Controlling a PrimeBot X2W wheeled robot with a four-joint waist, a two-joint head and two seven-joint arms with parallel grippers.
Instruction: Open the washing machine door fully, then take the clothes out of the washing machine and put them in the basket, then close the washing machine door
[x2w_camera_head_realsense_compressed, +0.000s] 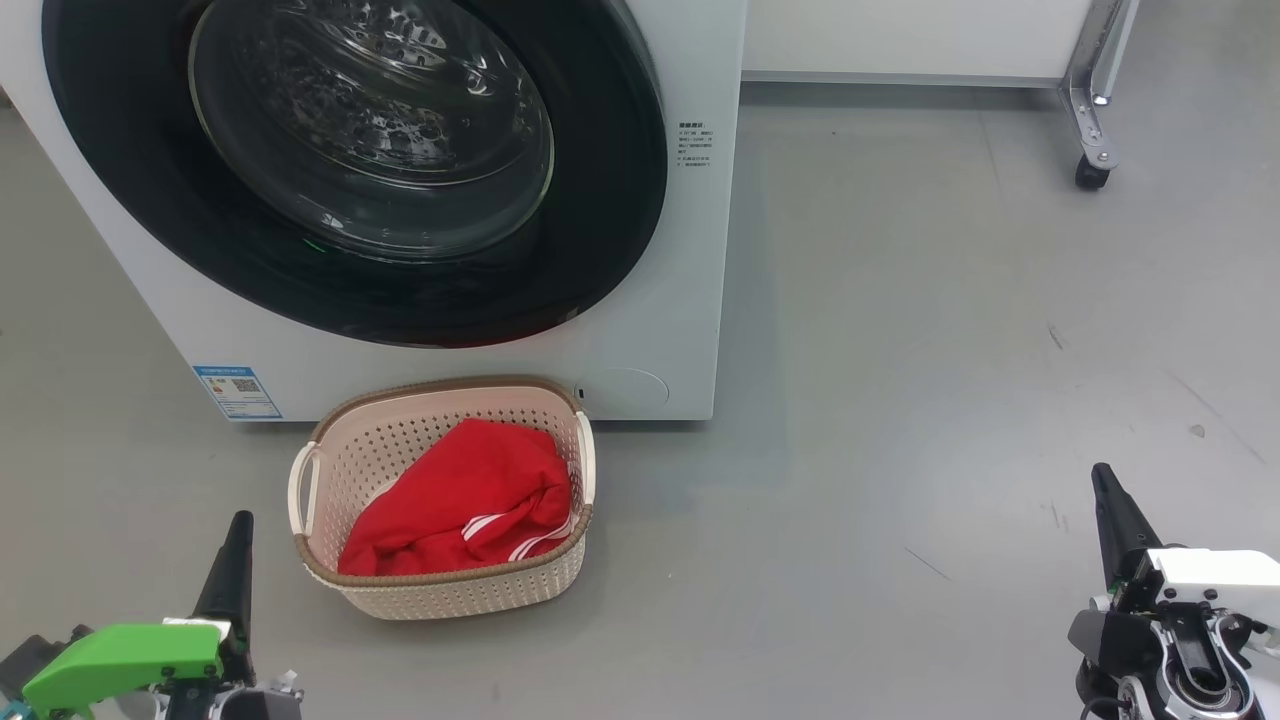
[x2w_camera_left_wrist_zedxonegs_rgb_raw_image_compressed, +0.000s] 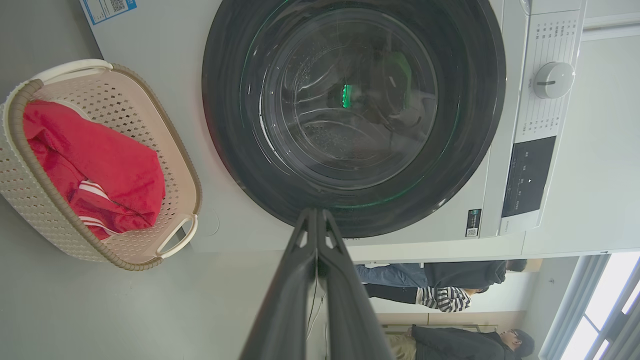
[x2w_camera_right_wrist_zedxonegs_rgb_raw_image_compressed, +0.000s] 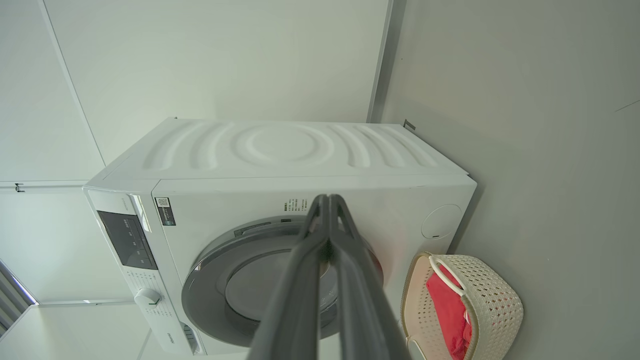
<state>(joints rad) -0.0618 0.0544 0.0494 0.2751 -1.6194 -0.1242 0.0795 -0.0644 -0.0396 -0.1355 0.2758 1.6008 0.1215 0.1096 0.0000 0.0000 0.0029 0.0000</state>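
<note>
Head view: your left gripper (x2w_camera_head_realsense_compressed: 237, 535) and right gripper (x2w_camera_head_realsense_compressed: 1108, 495) are pressed together, empty. Ahead, the black-rimmed round glass door (x2w_camera_head_realsense_compressed: 605, 200) looks closed; red clothes (x2w_camera_head_realsense_compressed: 455, 495) lie in the cream perforated basket (x2w_camera_head_realsense_compressed: 440, 386). Closing step appears done; simply hold.

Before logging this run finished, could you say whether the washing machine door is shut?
Shut: the washing machine door sits flush on the washing machine in every view.

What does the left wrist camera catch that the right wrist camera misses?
Left wrist, not right: people in the background and the blue label on the washing machine. Right wrist, not left: the machine's ribbed side panel. Both: the closed washing machine door, the basket holding the red clothes, plus each camera's own shut tool: left tool, right tool.
</note>
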